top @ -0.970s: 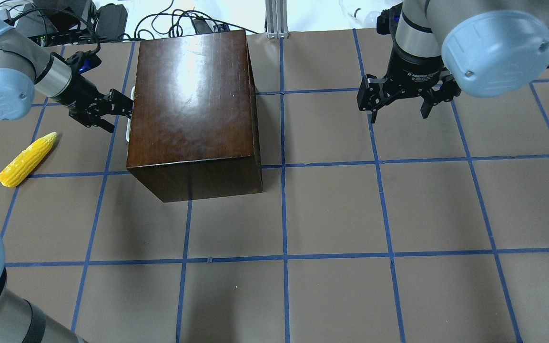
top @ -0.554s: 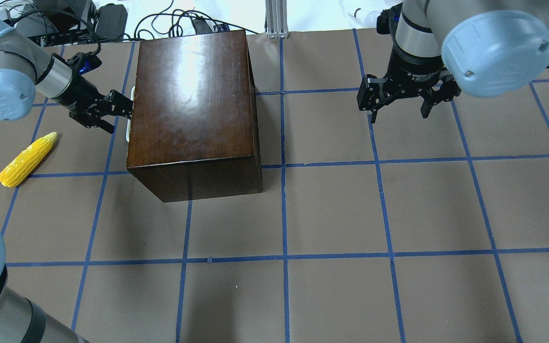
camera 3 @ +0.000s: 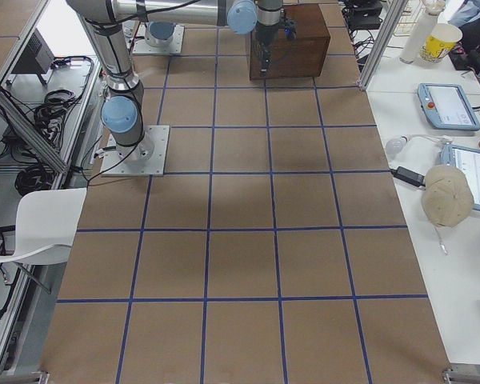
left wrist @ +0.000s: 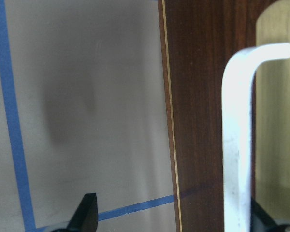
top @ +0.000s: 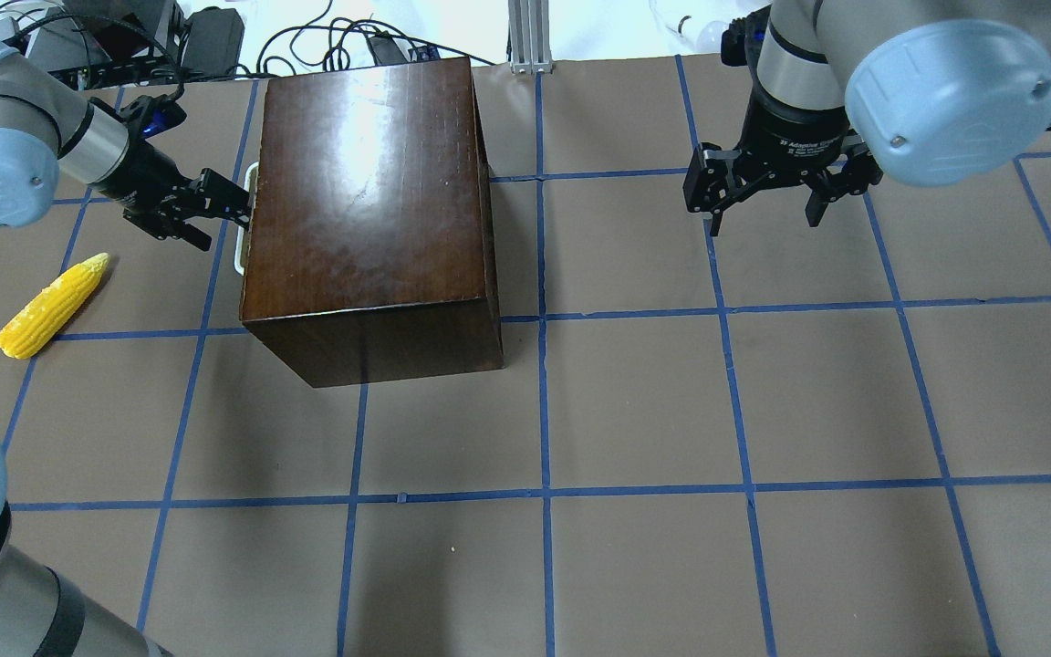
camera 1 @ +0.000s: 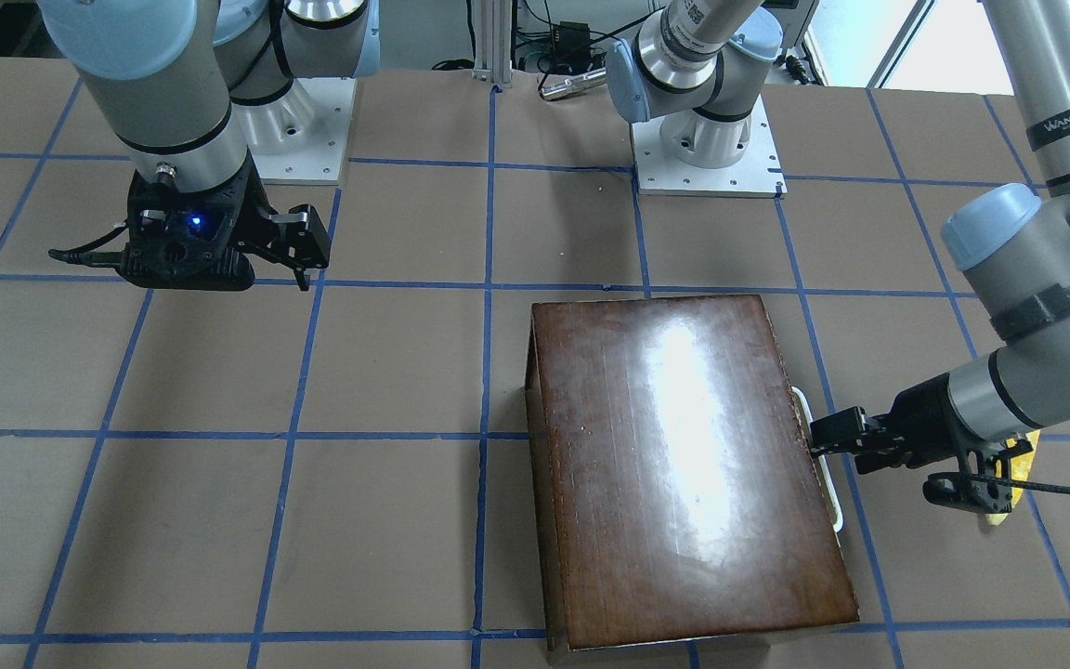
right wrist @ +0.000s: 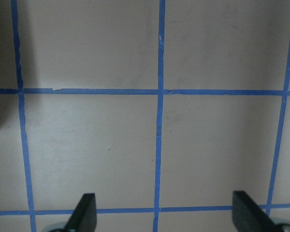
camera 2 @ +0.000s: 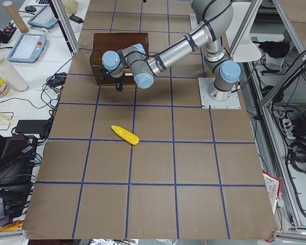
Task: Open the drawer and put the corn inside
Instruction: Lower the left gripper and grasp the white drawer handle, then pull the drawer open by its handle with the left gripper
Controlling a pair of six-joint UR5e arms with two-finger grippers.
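Observation:
The glossy dark-brown box (top: 370, 201) stands at the table's far left. The drawer's whitish handle (top: 240, 242) pokes out of its left side, and the drawer is out by a sliver. My left gripper (top: 220, 214) is open at the handle. In the left wrist view the handle (left wrist: 237, 145) runs between the two fingertips, close to the right one. The yellow corn (top: 53, 306) lies on the table left of the box, clear of the gripper. My right gripper (top: 763, 219) is open and empty, hovering far right of the box.
Cables and equipment lie beyond the table's far edge behind the box. Blue tape lines grid the brown table (top: 635, 411). In the front-facing view the left wrist hides most of the corn (camera 1: 1023, 469).
My left gripper has drawn back to the left from the box, and the handle has come out a little with it. The right arm and the corn have not moved.

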